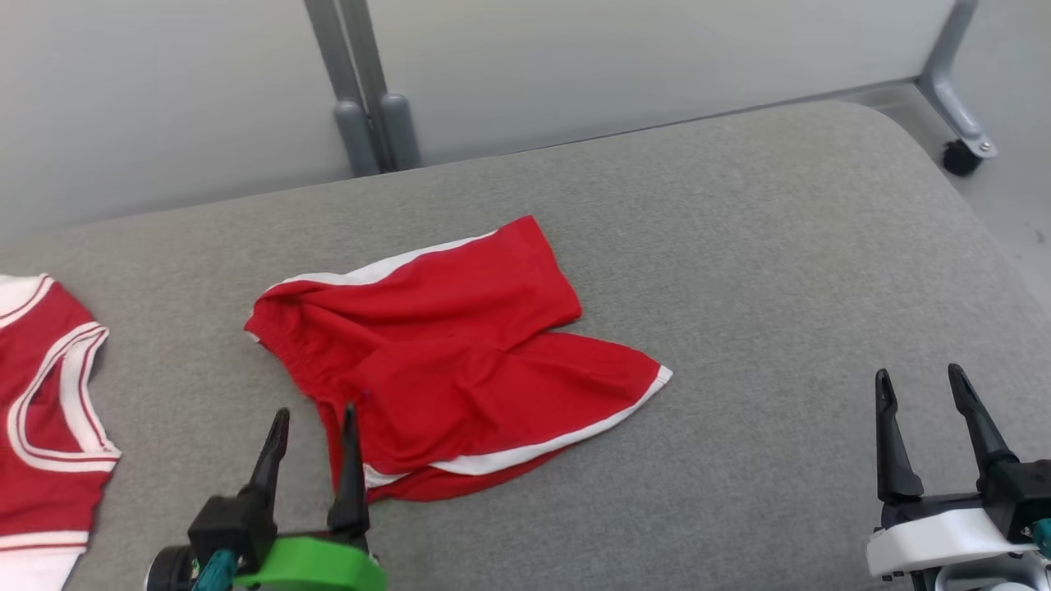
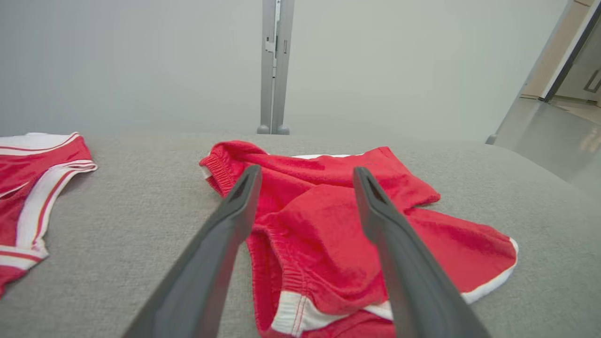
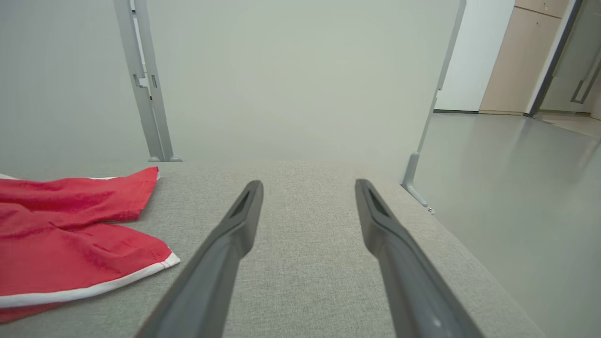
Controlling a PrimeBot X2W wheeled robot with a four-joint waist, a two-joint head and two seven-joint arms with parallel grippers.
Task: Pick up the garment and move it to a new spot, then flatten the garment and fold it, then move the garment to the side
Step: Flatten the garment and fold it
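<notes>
Garment: your red fabric shorts with white trim point(image 1: 443, 353) lie rumpled mid-surface on the grey cloth-covered table point(image 1: 780, 246).
Left gripper point(image 1: 316, 412): fingers spread — tips over the shorts' near edge.
Right gripper point(image 1: 919, 373): spread, empty, by the table's near-right corner.
Left edge: red-and-white jersey point(image 1: 49, 386).

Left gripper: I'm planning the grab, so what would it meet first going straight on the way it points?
The red shorts: the open left gripper points at their crumpled waistband side just ahead, though depth is unclear.
</notes>
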